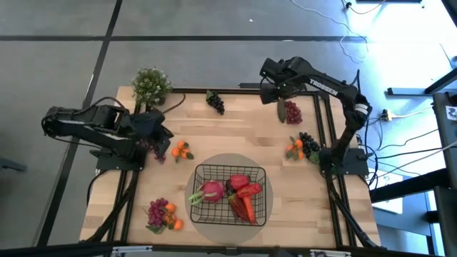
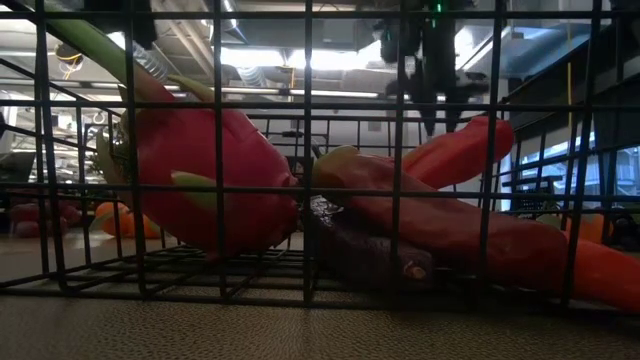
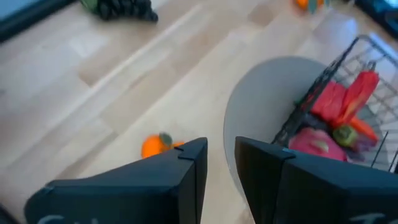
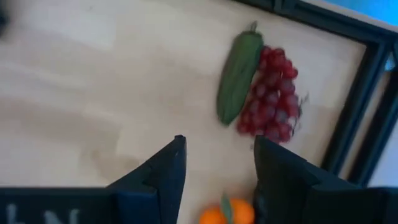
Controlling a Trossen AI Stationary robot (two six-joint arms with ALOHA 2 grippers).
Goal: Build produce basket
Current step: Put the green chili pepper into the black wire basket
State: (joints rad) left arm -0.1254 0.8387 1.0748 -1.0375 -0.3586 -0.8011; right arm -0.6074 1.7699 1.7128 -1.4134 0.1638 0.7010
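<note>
Wooden table [image 1: 235,132], one basket [image 1: 230,194] (at least five produce pieces [image 1: 243,194])

The pale butcher-block wooden table [image 1: 235,132] looks smooth and matt, its planks showing grain. The black wire-mesh metal basket [image 1: 260,174] sits on a round grey matt mat [image 1: 230,160]. The pink dragon fruit [image 2: 205,180] and red peppers [image 2: 455,150] look like glossy plastic.

White "TROSSEN" lettering on the right arm [image 1: 330,88] link.
</note>
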